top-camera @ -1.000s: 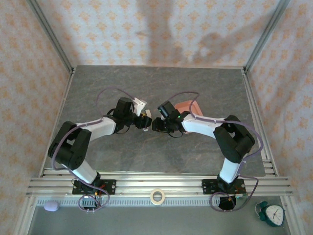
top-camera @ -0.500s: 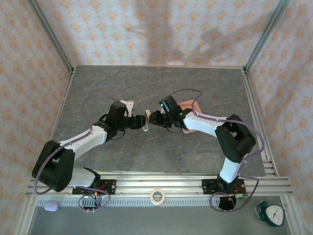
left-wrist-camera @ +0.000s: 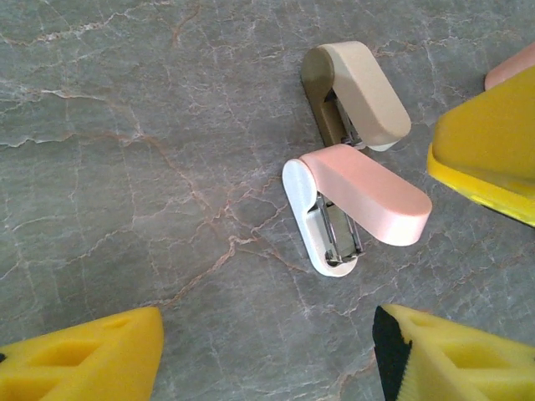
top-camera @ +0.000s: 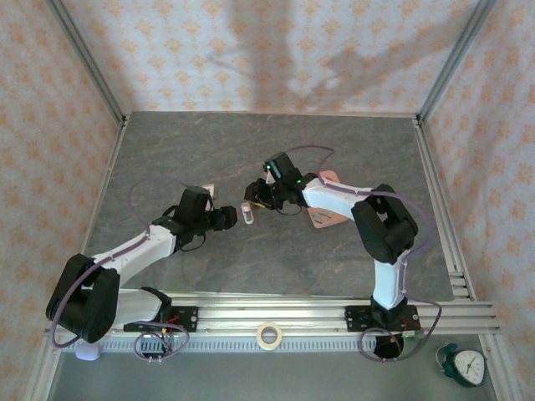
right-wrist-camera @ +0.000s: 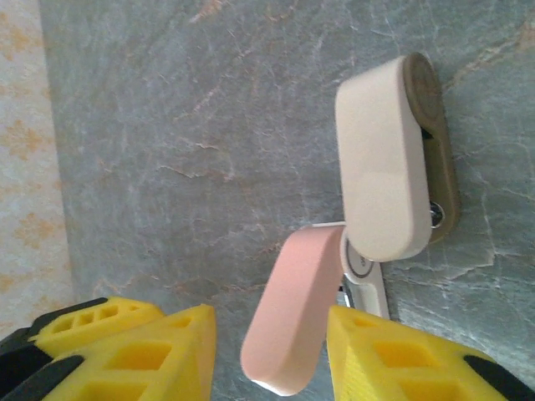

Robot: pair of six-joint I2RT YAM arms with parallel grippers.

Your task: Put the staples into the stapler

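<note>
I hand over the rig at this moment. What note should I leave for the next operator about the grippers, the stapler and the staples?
Left gripper: open, empty, hovering just short of the pink stapler.
Right gripper: open, hovering near the stapler's raised lid, no firm grip seen.
Stapler: on the table, lid swung open, metal channel exposed, next to a beige stapler.
Staples: none made out; pink tray lies partly under the right arm.
Done: stapler opened. Left: put a staple strip in the channel, close the lid.

Matt plastic stapler (left-wrist-camera: 368, 196) (shiny metal inside), stone-look table (left-wrist-camera: 125, 125)
</note>
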